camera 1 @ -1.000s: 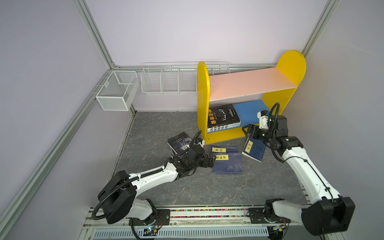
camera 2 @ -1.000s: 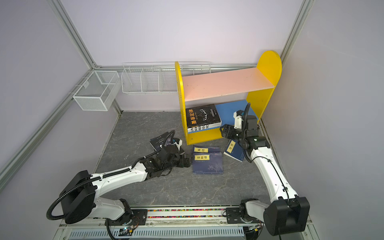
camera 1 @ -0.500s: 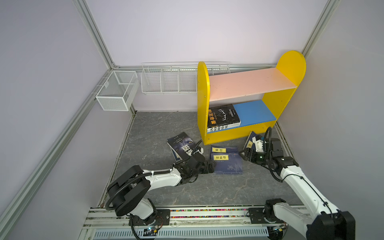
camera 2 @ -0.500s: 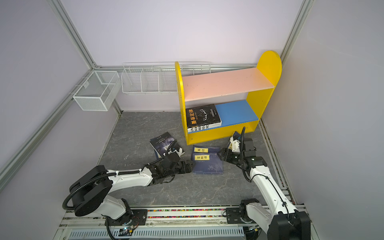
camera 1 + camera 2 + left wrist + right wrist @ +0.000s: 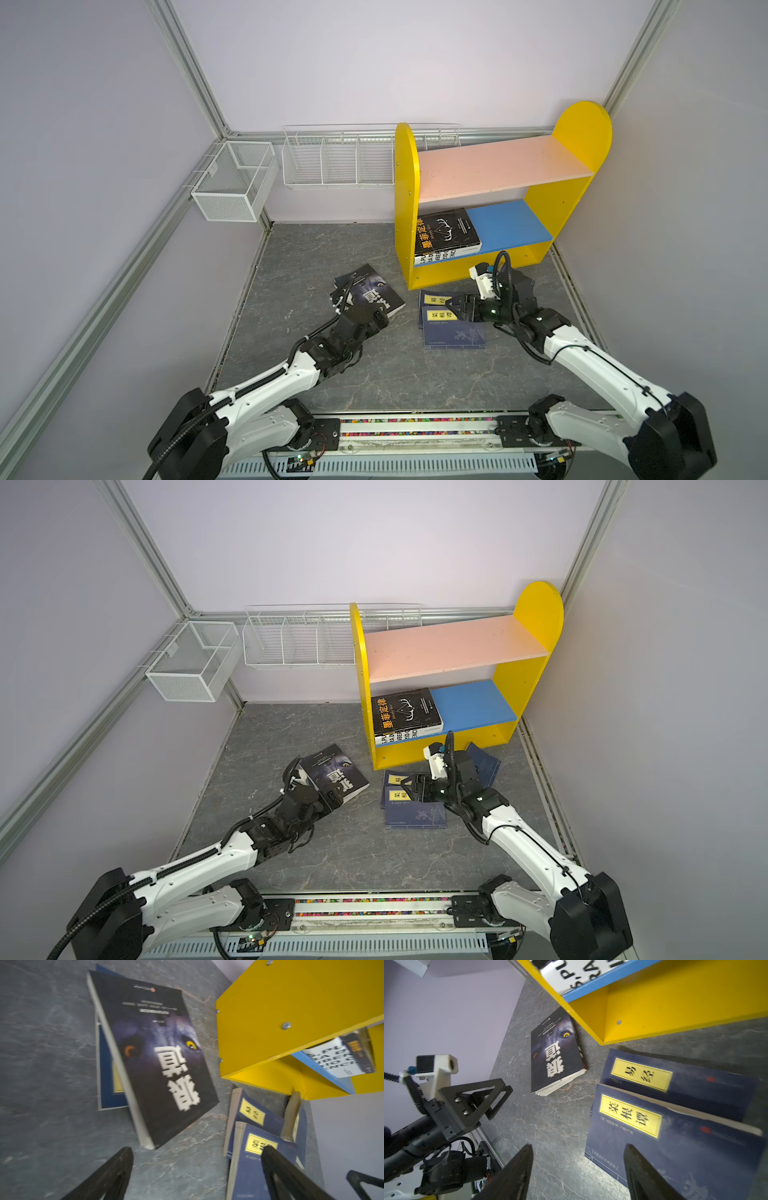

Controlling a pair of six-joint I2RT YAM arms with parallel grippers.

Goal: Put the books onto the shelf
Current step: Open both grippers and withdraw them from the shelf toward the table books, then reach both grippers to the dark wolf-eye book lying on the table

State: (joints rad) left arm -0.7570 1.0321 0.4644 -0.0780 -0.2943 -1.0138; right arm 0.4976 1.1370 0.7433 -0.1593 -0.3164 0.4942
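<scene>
Grey slate floor [image 5: 374, 374] | navy paperbacks [image 5: 453, 332], yellow labels | wolf-eyed black book [image 5: 374, 291]

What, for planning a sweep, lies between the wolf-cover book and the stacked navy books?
Bare floor only, as the right wrist view shows, from wolf-cover book to navy books.

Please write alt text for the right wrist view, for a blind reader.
The right gripper, jaws open and empty, hangs over the edge of a navy book with a yellow label, which lies partly on a second navy book on the floor. Beyond lie a black book with a wolf's eye and the yellow shelf.
</scene>
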